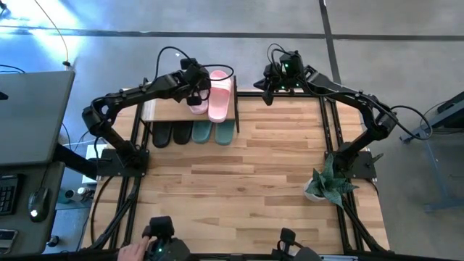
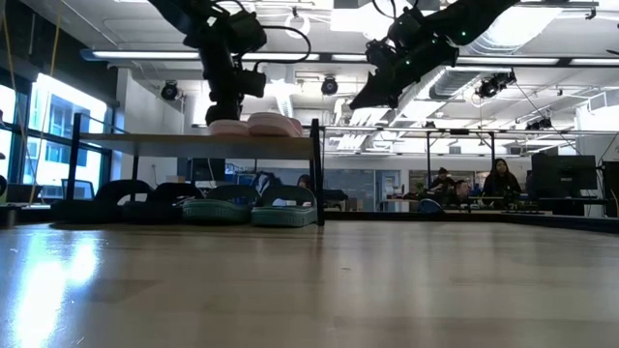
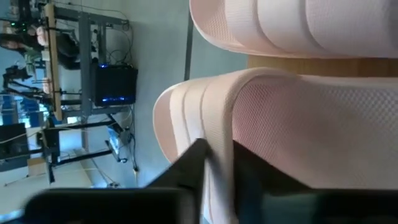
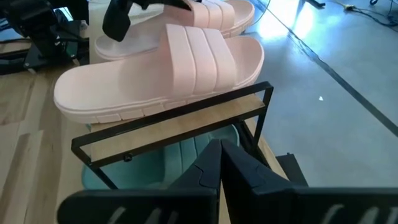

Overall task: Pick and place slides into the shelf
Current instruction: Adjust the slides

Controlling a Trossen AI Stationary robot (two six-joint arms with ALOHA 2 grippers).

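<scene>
High view, upper centre of the frame: the shelf [image 1: 156, 110] stands at the far edge of the wooden worktop [image 1: 239, 188], its light top board carrying the pink slides [image 1: 220, 94] side by side at its right end. Below the board, the toes of the black slides [image 1: 170, 134] and the green slides [image 1: 214, 133] project toward the lower edge of the frame, black to the left, green to the right.

The left gripper [image 1: 196, 94] reaches in from the left of the frame and sits over the left-hand pink slide. In the left wrist view, its dark fingers [image 3: 193, 165] straddle the edge of that slide's wide strap, jaws narrowed onto it. In the low view, the same gripper [image 2: 227, 101] descends from the upper left of the frame onto the pink pair [image 2: 253, 125], which rests flat on the top board.

The right gripper [image 1: 270, 93] hangs at upper centre-right of the high view, just beside the shelf's right end and clear of it, jaws closed and holding nothing. Its wrist view shows the nearer pink slide [image 4: 161, 74] lying flat along the board's edge, with the black tube frame [image 4: 174, 124] below it and a green slide [image 4: 186, 158] on the lower level.

A potted plant [image 1: 326, 185] stands at the worktop's right edge. People [image 2: 503, 179] sit in the room beyond, right of centre in the low view.
</scene>
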